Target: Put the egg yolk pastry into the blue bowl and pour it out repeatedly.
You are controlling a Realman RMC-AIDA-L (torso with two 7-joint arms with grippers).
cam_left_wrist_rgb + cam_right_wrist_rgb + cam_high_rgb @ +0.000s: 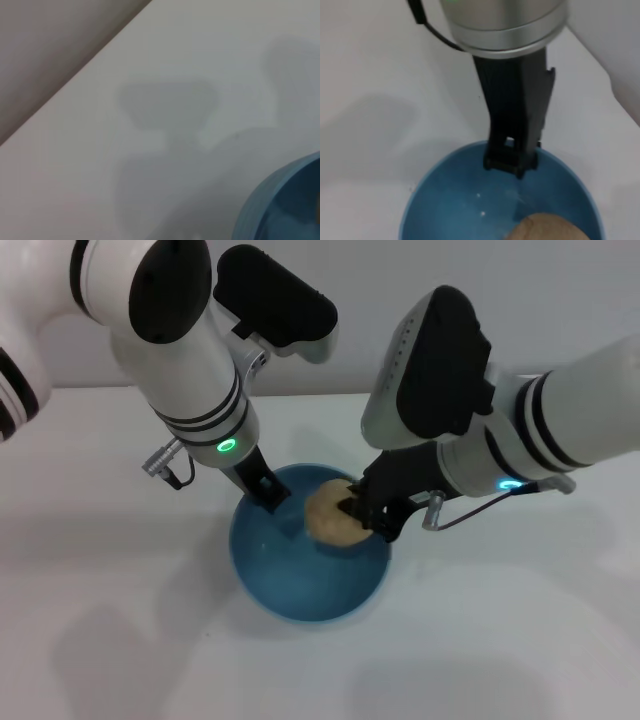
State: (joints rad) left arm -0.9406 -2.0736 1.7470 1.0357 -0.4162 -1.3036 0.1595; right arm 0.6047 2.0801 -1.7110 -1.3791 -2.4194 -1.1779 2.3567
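The blue bowl (300, 585) sits on the white table in front of me. My left gripper (268, 492) is shut on its far-left rim, one finger inside and one outside; the right wrist view shows this gripper (511, 165) clamped over the rim of the bowl (455, 200). The egg yolk pastry (328, 512), a tan ball, hangs over the bowl's far-right side with my right gripper (360, 512) shut on it. Its top shows in the right wrist view as the pastry (545, 227). In the left wrist view only an edge of the bowl (270, 210) appears.
The white table (110, 620) spreads all around the bowl, with its far edge (320, 392) against a grey wall. Both arms' shadows fall on the table beside the bowl.
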